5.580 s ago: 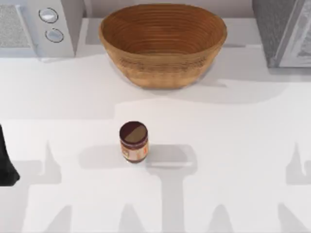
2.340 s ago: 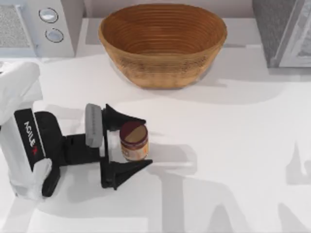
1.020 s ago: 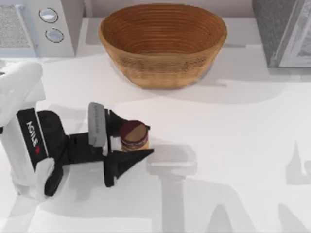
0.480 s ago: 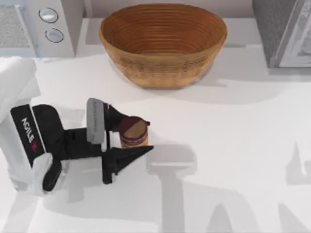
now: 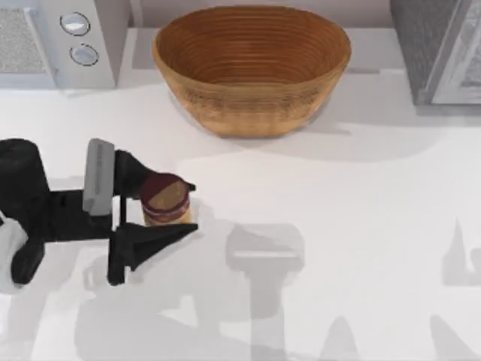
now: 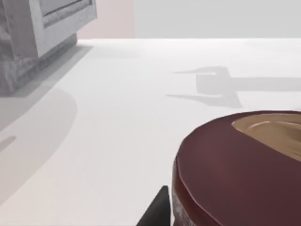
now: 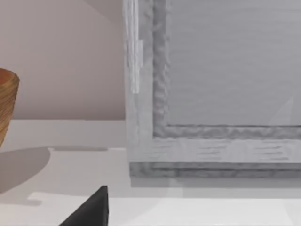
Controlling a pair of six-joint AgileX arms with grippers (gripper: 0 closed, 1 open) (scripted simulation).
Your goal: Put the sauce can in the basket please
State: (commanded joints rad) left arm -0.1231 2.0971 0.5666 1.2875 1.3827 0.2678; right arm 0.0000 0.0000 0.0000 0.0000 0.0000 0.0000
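The sauce can, short with a maroon and tan top and an orange-tan label, sits between the black fingers of my left gripper, which is shut on it at the table's left side. In the left wrist view the can's top is very close, with one fingertip beside it. The basket, a large golden-brown woven oval, stands at the back middle, well beyond the can; its edge shows in the right wrist view. A dark part of my right gripper shows there too.
A white appliance with two round knobs stands at the back left beside the basket. A grey cabinet stands at the back right, also close in the right wrist view. Open white tabletop lies between can and basket.
My left gripper closed on the sauce can, and over the last half second it has carried the can to the left and appears raised off the table. The basket has not moved.
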